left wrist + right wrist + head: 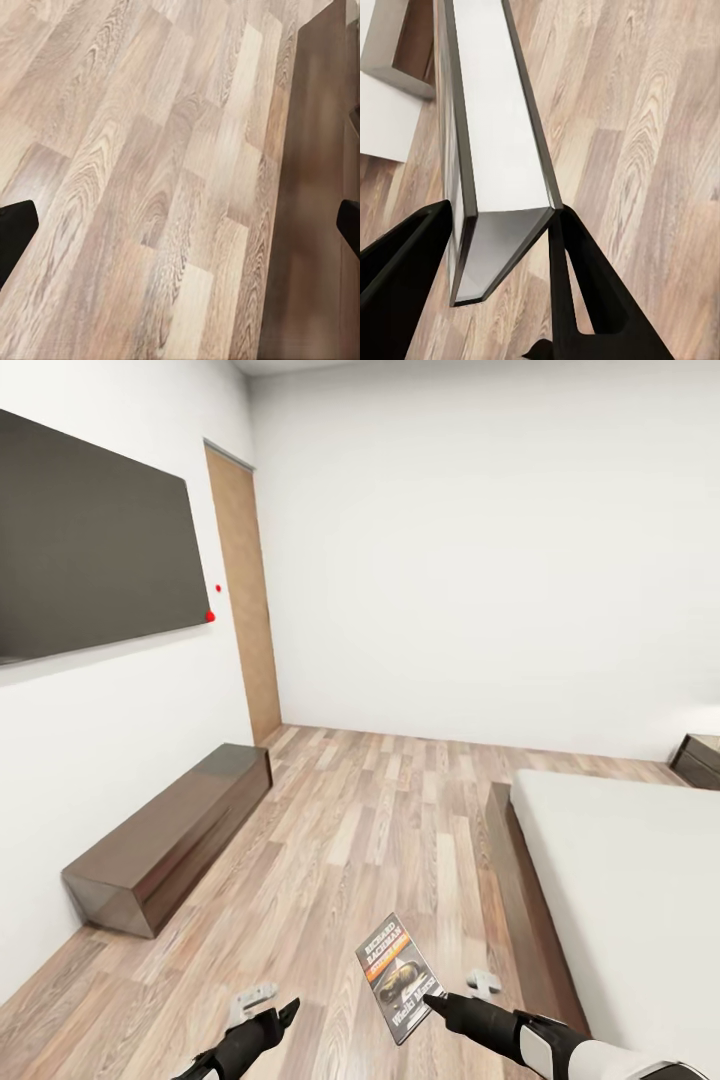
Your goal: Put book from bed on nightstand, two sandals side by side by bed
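Observation:
My right gripper point(436, 1000) is shut on the book point(400, 975), holding it by its lower edge above the wood floor just left of the bed's foot. The dark cover with white lettering and an orange band faces up. In the right wrist view the book point(495, 135) runs edge-on between the black fingers point(585, 292). The bed point(640, 880), pale mattress on a dark frame, fills the right side. A corner of the nightstand point(700, 758) shows past it at the far right. My left gripper point(268, 1020) hangs open and empty over the floor point(165, 187). The sandals are out of view.
A long low dark cabinet point(170, 840) stands against the left wall under a large dark screen point(90, 550). A brown door point(245, 600) is in the far left corner. Open wood floor point(380, 810) stretches between cabinet and bed.

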`<state>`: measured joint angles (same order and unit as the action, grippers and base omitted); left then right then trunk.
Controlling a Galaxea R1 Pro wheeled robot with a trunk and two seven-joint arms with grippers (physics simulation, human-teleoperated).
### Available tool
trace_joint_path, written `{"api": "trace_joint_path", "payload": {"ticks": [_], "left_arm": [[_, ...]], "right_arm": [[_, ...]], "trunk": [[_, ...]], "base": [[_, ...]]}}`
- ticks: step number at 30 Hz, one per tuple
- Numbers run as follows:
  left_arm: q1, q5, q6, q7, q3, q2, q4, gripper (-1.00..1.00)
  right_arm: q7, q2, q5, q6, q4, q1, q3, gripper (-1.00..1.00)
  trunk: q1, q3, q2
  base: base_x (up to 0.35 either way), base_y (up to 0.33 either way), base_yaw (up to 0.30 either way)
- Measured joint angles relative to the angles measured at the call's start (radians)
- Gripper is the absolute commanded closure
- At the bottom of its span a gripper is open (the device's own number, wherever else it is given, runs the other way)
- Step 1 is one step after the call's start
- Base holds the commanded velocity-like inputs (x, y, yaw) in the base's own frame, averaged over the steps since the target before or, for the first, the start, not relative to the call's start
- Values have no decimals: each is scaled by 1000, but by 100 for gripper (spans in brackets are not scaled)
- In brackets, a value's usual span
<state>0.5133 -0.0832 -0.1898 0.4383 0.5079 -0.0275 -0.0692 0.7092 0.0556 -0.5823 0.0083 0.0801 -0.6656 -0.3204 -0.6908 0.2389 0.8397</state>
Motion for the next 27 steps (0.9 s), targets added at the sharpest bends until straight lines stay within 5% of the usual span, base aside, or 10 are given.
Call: {"api": "trace_joint_path", "payload": {"ticks": [27], "left_arm": [[0,0,0,-1,1,0,1,-100]], "right_arm": [[0,0,0,0,0,0,0,100]], "trunk": [[0,0,0]], "base": [[248,0,-4]]}}
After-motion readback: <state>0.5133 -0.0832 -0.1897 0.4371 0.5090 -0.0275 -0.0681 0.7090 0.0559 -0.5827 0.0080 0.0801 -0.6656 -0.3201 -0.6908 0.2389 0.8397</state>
